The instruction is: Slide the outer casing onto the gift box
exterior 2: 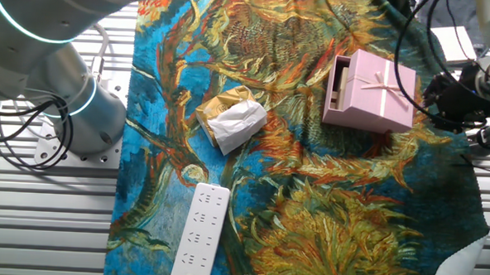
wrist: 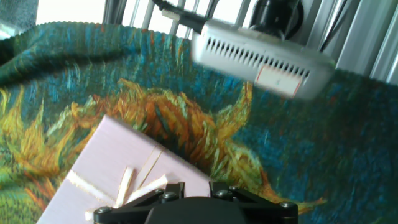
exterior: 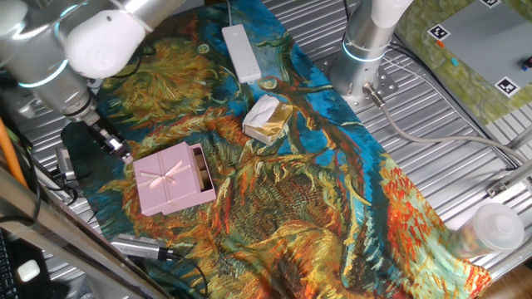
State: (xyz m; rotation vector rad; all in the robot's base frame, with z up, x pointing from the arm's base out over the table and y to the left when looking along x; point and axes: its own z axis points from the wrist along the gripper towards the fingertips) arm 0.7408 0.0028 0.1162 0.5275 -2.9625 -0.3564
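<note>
Gripper [exterior: 112, 143]: lower left of one fixed view, a dark head under the white arm, just left of the pink sleeve; whether the fingers are open or closed cannot be told, since no view shows the tips plainly.
Bearing: the sleeve lies to the right of the gripper in that view; in the hand view it fills the lower left, just ahead of the black hand housing, apparently apart from it.
Outer casing [exterior: 170, 180]: flat square pale-pink sleeve with a ribbon bow on top, lying flat on the patterned cloth [exterior: 316, 208], left of centre.
Gift box [exterior: 201, 170]: pink-rimmed tray with a brown-tan inside, showing only as a narrow strip at the sleeve's right edge; it looks mostly inside already.
Axis: the sliding line runs from the gripper side across to the tray's exposed end, so a push on the near edge would likely close the gap.
Wrapped lump [exterior: 268, 118]: cream and gold, centre, well apart.
White bar [exterior: 242, 51]: upper centre, well apart.
</note>
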